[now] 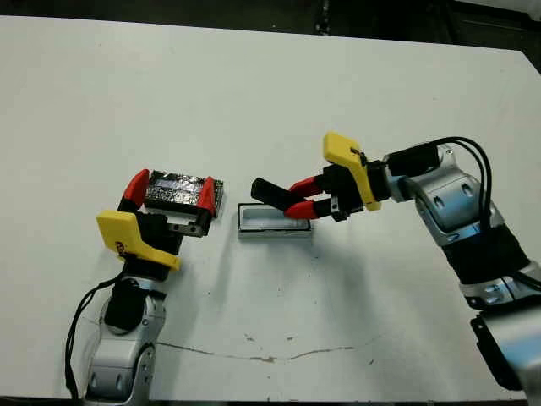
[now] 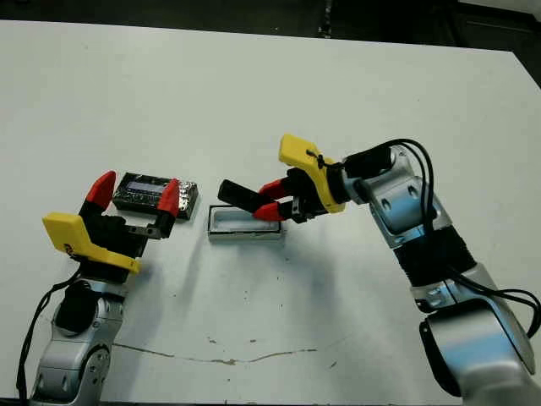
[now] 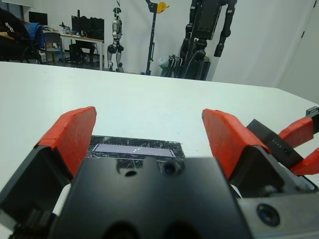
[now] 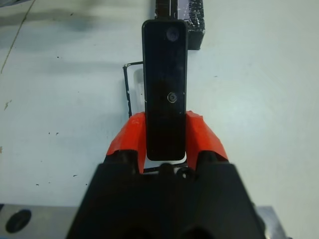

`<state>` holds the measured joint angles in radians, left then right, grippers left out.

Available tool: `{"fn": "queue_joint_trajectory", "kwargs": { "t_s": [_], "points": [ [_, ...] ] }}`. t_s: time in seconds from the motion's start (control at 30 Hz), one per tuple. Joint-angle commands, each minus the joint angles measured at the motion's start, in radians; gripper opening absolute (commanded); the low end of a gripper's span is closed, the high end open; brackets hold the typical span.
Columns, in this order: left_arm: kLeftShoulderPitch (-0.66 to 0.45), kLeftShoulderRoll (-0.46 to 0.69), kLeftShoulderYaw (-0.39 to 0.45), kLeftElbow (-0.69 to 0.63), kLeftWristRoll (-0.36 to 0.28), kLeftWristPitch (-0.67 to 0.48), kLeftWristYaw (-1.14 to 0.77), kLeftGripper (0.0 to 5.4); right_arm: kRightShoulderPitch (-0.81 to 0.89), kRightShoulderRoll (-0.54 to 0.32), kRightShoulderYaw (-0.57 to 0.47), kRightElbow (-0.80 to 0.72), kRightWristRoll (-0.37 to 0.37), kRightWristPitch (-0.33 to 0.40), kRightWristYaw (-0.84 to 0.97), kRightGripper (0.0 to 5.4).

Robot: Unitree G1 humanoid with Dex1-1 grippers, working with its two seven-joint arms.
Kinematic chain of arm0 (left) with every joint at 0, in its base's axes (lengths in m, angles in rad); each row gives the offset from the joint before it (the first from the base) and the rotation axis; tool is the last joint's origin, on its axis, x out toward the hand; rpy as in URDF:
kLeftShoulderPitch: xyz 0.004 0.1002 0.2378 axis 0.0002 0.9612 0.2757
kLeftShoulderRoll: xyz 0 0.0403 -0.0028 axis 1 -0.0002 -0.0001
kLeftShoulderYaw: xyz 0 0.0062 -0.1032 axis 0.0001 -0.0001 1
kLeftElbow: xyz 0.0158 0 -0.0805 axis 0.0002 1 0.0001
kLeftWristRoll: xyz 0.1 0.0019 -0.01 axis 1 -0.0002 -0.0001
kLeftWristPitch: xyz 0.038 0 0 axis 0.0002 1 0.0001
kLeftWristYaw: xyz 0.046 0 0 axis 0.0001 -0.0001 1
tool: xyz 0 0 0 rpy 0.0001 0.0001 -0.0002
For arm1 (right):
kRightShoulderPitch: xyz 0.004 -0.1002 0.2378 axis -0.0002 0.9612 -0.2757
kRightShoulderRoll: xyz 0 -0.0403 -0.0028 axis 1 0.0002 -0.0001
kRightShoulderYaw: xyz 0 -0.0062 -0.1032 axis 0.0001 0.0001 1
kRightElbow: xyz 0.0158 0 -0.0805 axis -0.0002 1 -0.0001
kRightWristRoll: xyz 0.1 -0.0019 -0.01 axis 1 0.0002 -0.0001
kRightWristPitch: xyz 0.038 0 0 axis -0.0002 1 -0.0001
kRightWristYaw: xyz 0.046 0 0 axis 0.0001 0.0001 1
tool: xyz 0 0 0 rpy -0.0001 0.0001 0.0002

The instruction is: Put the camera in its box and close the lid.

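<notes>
From the head cameras, the white tabletop (image 1: pixel 279 101) carries three things in a rough row. The right hand (image 1: pixel 297 201) has its red fingers clamped on the camera (image 1: pixel 270 194), a narrow black bar held tilted, its free end raised and aimed toward the robot's left. It hangs over the box (image 1: pixel 275 224), a shallow white-lined tray lying flat just beneath; the camera's gripped end sits low over the tray's right part, and I cannot tell whether it touches the rim. Just beside the box, on the robot's left, lies the lid (image 1: pixel 181 191), black and speckled with a pale strip on top. The left hand (image 1: pixel 171 192) stands with its two red fingers wide apart, one at each end of the lid, not closed on it. Brown scuff marks (image 1: pixel 270 357) streak the tabletop near the front edge.

In the left wrist view, the lid (image 3: pixel 135 149) lies flat between the spread fingers (image 3: pixel 75 132), pale strip up. Off to one side the camera (image 3: pixel 271 142) shows, pinched in the other arm's red fingertips. Beyond the tabletop stand robot frames (image 3: pixel 207 35) and a desk (image 3: pixel 70 40).

In the right wrist view, the camera (image 4: pixel 165 84) runs straight out from between the closed red fingers (image 4: pixel 128 139), a small lens near its far end. Under it peeks one edge of the box (image 4: pixel 128 89), and past its tip a corner of the lid (image 4: pixel 193 20).
</notes>
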<state>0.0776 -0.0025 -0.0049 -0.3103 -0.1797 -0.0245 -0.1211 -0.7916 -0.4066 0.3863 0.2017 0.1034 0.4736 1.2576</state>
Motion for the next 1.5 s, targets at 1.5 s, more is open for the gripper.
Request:
{"fn": "queue_joint_trajectory", "kwargs": {
  "t_s": [1.5],
  "points": [
    [0.02,-0.002,-0.002,0.0,0.001,-0.004,0.006,5.4,-0.042,-0.042,0.113,-0.008,-0.099,0.07,-0.013,1.67]
  ]
}}
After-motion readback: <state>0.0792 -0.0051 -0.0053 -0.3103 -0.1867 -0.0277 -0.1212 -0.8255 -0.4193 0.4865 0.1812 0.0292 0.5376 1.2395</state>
